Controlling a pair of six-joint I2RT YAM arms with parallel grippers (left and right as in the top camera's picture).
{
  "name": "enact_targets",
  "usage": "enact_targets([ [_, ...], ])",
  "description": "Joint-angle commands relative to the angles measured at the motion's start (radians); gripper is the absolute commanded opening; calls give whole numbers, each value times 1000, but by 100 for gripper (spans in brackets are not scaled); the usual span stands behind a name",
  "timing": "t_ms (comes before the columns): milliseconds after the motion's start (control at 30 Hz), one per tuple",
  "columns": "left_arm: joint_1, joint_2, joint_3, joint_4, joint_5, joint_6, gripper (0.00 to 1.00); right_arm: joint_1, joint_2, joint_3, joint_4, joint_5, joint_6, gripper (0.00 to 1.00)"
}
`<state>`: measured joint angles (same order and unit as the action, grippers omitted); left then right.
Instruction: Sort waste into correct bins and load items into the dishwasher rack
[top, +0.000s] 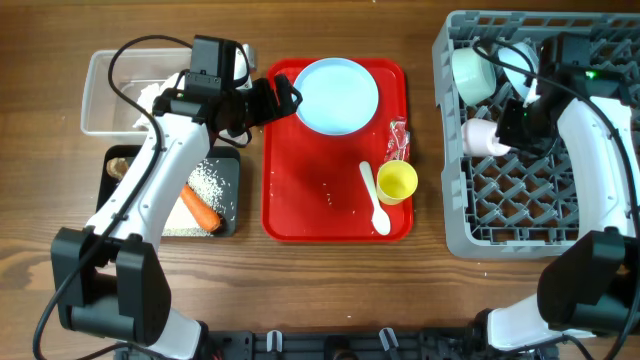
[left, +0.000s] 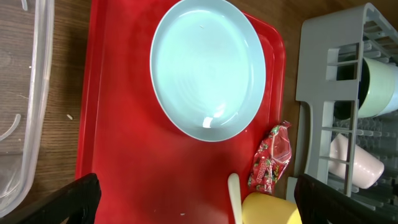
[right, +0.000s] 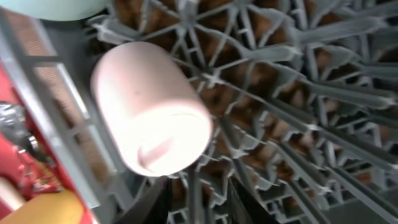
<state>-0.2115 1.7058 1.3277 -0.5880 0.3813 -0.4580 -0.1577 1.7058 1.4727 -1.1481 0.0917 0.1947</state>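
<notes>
The pale blue plate (top: 337, 95) lies at the back of the red tray (top: 300, 200), with the yellow cup (top: 397, 182), white spoon (top: 375, 200) and a red shiny wrapper (top: 399, 140) at its right side. My left gripper (top: 280, 98) hovers open and empty over the tray's back left corner; its wrist view (left: 199, 205) shows the plate (left: 208, 65), wrapper (left: 270, 155) and yellow cup (left: 267, 210) ahead. My right gripper (top: 508, 125) is nearly closed over the grey rack (top: 520, 210), just behind the pink cup (right: 149, 118), which lies on its side. Two bowls (top: 475, 75) sit in the rack's back left.
The clear tub (top: 100, 95) at the back left holds white tissue (top: 150, 95). The black tray (top: 225, 170) in front of it holds rice (top: 205, 185), a carrot (top: 202, 205) and a brown lump (top: 120, 165). The rack's pegs (right: 280, 93) surround my right fingers (right: 205, 205).
</notes>
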Motion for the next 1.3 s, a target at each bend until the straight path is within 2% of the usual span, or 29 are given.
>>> enact_targets([
  [0,-3,6,0,0,-16,9,100,3,14,-14,30,66,39,31],
  [167,-3,6,0,0,-16,9,100,3,26,-89,134,-8,39,32],
  [300,-3,6,0,0,-16,9,100,3,45,-94,157,-27,35,34],
  [400,-3,6,0,0,-16,9,100,10,86,-94,204,-116,14,37],
  [567,-4,6,0,-1,-16,8,100,26,88,-93,259,-116,15,48],
  [833,-5,6,0,-1,-16,9,99,26,87,-93,277,-113,5,50],
  [967,-7,6,0,0,-16,8,100,38,11,-82,275,-272,-101,55],
  [1100,-8,6,0,1,-17,9,100,131,-89,-76,309,-341,-139,57],
  [1267,-8,10,0,3,-16,8,100,319,-39,-76,323,-341,-111,58],
])
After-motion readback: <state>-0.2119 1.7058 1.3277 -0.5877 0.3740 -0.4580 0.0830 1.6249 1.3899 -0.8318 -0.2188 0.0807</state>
